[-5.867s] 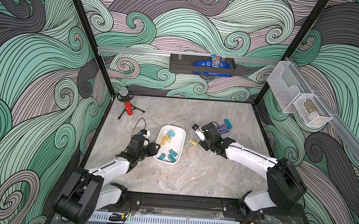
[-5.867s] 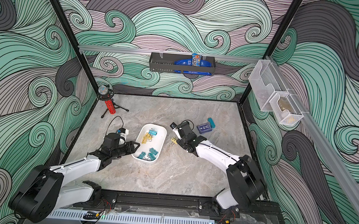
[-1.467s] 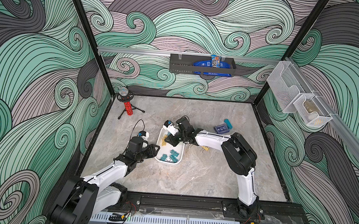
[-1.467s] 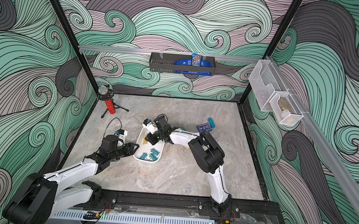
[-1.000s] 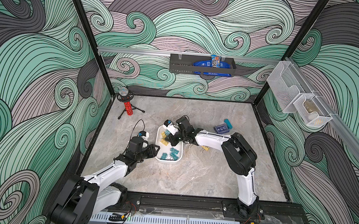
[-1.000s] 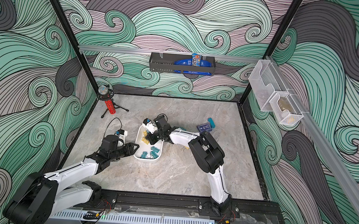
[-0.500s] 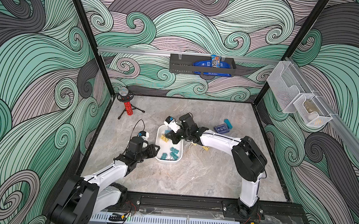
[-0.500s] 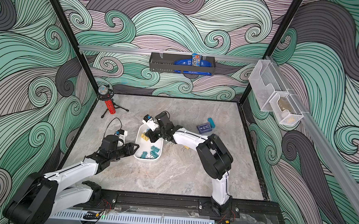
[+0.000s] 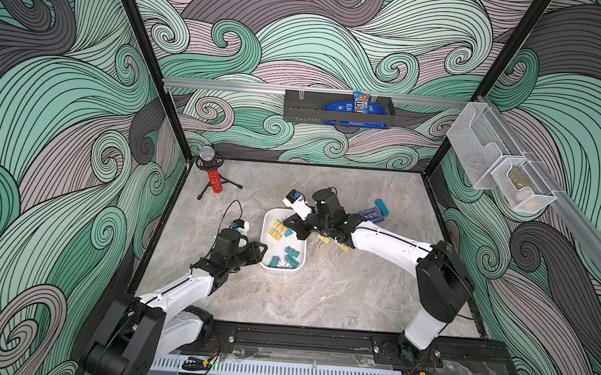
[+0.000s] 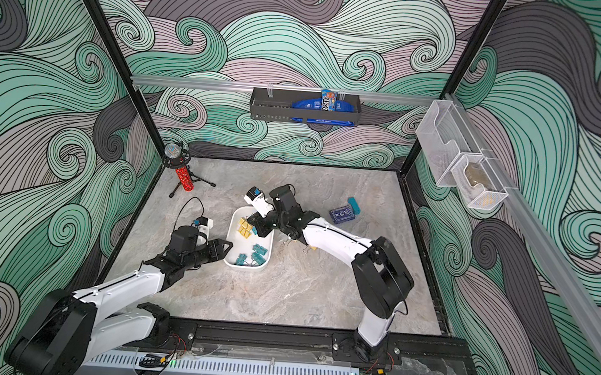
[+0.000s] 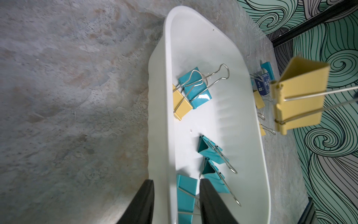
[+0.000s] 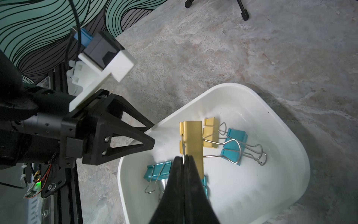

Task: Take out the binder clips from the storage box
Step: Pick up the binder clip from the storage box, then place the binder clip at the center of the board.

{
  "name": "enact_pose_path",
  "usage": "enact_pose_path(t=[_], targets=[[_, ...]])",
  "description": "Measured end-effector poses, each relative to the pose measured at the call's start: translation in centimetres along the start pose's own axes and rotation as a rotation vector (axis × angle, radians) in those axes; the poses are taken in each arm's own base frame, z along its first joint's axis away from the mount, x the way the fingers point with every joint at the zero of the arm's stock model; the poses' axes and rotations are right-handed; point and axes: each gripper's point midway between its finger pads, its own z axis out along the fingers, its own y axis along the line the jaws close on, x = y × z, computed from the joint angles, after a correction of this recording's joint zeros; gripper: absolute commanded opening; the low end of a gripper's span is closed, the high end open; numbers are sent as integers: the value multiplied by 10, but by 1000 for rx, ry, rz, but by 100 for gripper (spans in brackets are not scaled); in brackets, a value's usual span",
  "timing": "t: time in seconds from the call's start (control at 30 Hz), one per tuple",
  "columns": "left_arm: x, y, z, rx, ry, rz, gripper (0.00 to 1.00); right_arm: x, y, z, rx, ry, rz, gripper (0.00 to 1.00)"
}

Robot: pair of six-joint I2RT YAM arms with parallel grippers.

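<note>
Left tool (image 9: 261, 246): you had jaws apart astride storage box (image 9: 267, 218) near-left rim, likely to steady it. Inside box, teal and yellow binder clips (image 11: 194, 88) lay flat, handles pointing mixed ways. Over box's far end, right tool (image 12: 183, 157) pinched wire handle of yellow clip (image 12: 193, 135), lifted clear; clip's length ran across tool, body leading. Freed clips (image 9: 324, 239) lay on desk (image 9: 320, 298) just right of box.

You've a red tripod (image 9: 213, 182) in the far corner, and a teal block (image 9: 381, 206) just beside a blue card box (image 9: 372, 215).
</note>
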Motion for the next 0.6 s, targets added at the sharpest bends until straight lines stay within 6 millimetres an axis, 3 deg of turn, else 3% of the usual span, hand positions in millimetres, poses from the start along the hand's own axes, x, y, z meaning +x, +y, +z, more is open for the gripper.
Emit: enact_pose_path(t=[0.13,0.33,0.6], targets=[[0,0,-1,-2,-2,1,42,6,-12,-22,32,-13,26,0],[-1,0,-1,-2,-4,4,42,8,-47,-81,134,-98,96,0],[-1,-1,-1,-1,-4,15,42,59,-112,-151,316,-155,311,0]])
